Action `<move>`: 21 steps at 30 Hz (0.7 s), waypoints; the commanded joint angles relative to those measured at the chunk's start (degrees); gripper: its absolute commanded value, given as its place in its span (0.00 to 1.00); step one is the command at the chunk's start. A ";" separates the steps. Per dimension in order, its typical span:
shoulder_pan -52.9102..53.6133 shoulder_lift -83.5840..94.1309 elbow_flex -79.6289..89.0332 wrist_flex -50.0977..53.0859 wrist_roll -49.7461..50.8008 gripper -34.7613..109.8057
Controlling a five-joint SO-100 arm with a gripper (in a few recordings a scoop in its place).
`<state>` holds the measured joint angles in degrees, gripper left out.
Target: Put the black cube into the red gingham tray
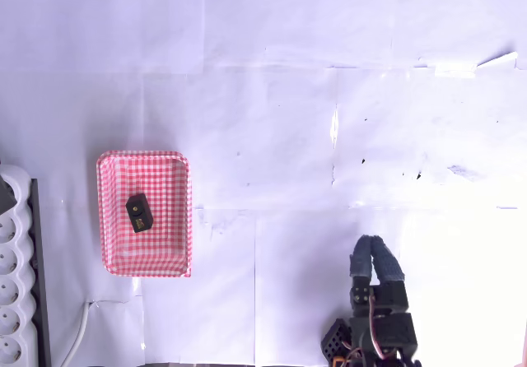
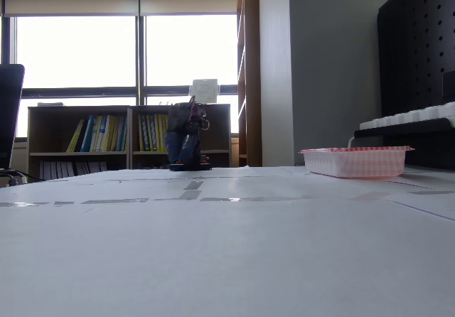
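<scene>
Paper-covered white table (image 1: 280,120) spreads across the overhead view, its sheets taped edge to edge. On its left part sits the rectangular red-and-white gingham tray (image 1: 177,211) with rounded corners and a raised rim; the low fixed view shows that red gingham tray (image 2: 355,162) from the side, at the right, resting flat on the surface. Well apart from it, at the bottom edge of the overhead view, the dark robot arm is folded back near its base, and its two blue-padded fingers meet at their tips, so the gripper (image 1: 373,243) looks closed and holds nothing. Left of the tray, a white power strip (image 1: 12,285) lies along the picture's edge. Smallest of all, the small matte black cube (image 1: 138,212) with a light mark on its face lies inside the tray, on the floor of it, a little left of centre and clear of the rim. By this layout the task appears complete: the black cube is in place, released, and nothing seems left to do.
</scene>
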<state>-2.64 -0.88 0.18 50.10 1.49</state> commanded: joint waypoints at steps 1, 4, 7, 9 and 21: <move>1.14 -5.27 0.62 11.60 0.88 0.24; 1.76 -8.44 0.62 20.83 0.79 0.24; 2.72 -9.76 0.62 26.72 0.97 0.24; 3.16 -9.76 0.62 26.89 2.37 0.24; 2.20 -9.76 0.62 26.89 2.55 0.24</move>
<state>-0.18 -9.67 0.18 74.09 2.99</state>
